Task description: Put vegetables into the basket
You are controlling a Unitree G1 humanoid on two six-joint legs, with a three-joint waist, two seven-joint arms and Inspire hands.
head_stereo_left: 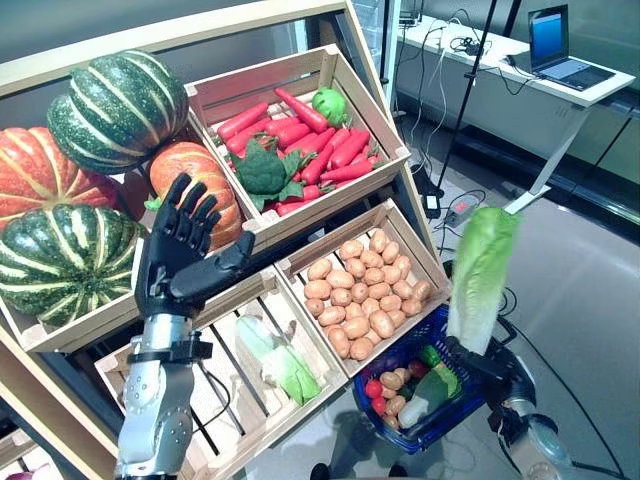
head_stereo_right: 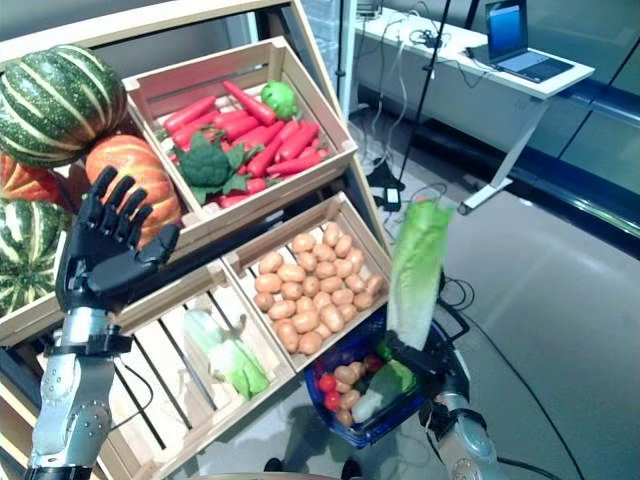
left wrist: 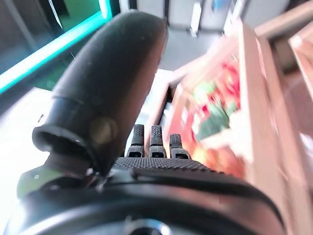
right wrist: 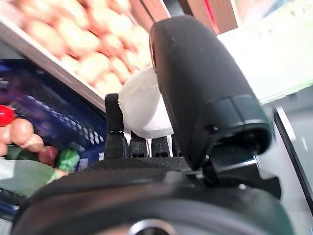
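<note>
Here, right hand: clenched round the white base of a Chinese cabbage, thumb and fingers wrapped about the stalk end, as the right wrist view showed.
Chinese cabbage: held upright, pale green leaves pointing up, at the right side of the blue basket and not touching its contents.
Blue basket: on the floor below the shelf's lower right corner, just in front of the potato crate; inside lay red tomatoes, a few small potatoes and a green vegetable with a pale end.
Left hand: raised in front of the shelf, palm toward the produce, fingers straight and spread, thumb out to the side, grasping nothing.
Behind the left hand: an orange pumpkin, close to the fingertips; whether they touched could not be told.
Pumpkin compartment: striped green pumpkins above and below, another orange one at the far left.
Upper right crate: red carrots, a broccoli head and a green pepper.
Potato crate: filled with tan potatoes, beside the slatted crate.
Slatted crate: one more Chinese cabbage lying on its side, just right of the left forearm.
Background: a white desk with an open laptop, well apart from the shelf.
</note>
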